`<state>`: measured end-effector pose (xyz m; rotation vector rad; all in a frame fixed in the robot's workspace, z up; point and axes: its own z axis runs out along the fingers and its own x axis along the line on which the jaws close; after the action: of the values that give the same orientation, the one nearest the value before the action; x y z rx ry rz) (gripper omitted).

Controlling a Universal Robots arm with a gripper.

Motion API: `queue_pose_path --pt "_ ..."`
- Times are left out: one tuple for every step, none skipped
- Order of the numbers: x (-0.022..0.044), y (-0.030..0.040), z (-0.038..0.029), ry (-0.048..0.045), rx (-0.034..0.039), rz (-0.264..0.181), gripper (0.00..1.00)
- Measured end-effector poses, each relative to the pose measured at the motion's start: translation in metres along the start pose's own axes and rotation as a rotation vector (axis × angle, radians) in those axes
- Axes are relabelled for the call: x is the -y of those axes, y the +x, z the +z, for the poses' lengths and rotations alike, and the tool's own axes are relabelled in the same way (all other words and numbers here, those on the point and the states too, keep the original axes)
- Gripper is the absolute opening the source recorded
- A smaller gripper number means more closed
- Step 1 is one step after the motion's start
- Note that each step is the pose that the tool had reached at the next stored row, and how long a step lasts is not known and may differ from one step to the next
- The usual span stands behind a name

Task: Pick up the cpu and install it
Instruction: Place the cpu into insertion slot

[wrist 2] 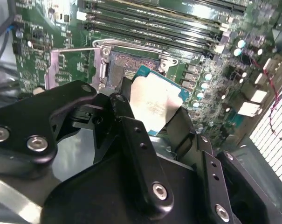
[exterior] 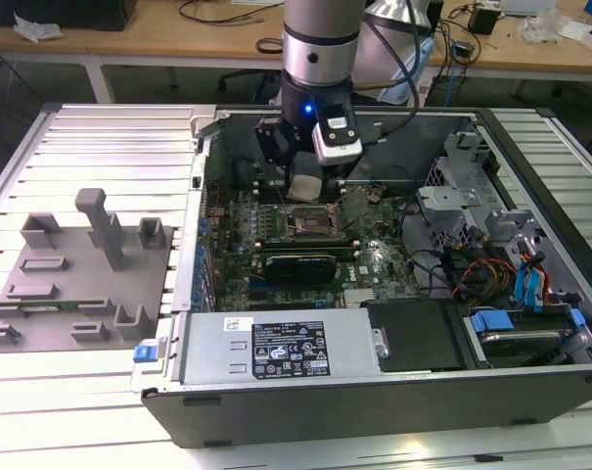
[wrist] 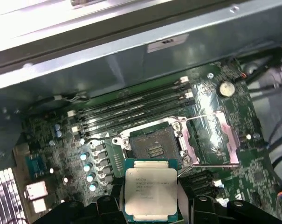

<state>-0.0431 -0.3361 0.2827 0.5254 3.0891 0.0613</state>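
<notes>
Table: ribbed silver metal table [exterior: 90, 147], carrying everything.
Case: dark grey open-topped computer case [exterior: 374, 397], lying flat at the table's centre.
Case contents, by the exterior view: green motherboard [exterior: 237, 230] from 9 to 12 o'clock inside the case; silver power supply box [exterior: 276, 348] along 6 o'clock; drive bays with blue plastic tabs [exterior: 491, 320] at 4 o'clock.
Fixture: flat grey plastic fixture plate [exterior: 80, 284] with raised blocks, on the table at 9 o'clock of the case.
Arm: silver and black robot arm [exterior: 320, 49] reaching down from 12 o'clock over the motherboard.
Gripper: black two-finger gripper [wrist 2: 152, 109], its fingers pressed against two opposite edges of the chip.
Cpu: square silver-topped cpu [wrist: 151, 189] with a green rim, held above the motherboard, just beside the socket and not seated.
Socket: dark square socket [wrist: 154, 142], contacts exposed, metal frame [wrist: 210, 137] swung open beside it.
</notes>
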Motion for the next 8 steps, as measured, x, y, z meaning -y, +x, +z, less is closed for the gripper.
queue_pose_path --pt "0.0000 0.0000 0.0000 0.0000 0.0011 0.027 0.55" --pt "0.0000 0.0000 0.0001 0.0000 0.0020 0.050 0.55" --pt "0.0000 0.0000 0.0001 -0.0001 0.0027 0.067 0.55" --pt "0.0000 0.0000 0.0001 0.0000 0.0036 0.091 0.55" --pt "0.0000 0.0000 0.0001 0.0001 0.0043 0.109 0.55" --pt "0.0000 0.0000 0.0002 0.0000 0.0050 0.126 0.55" --pt "0.0000 0.0000 0.0002 0.0000 0.0058 0.145 0.55" --pt "0.0000 0.0000 0.0002 0.0000 0.0072 0.182 0.55"
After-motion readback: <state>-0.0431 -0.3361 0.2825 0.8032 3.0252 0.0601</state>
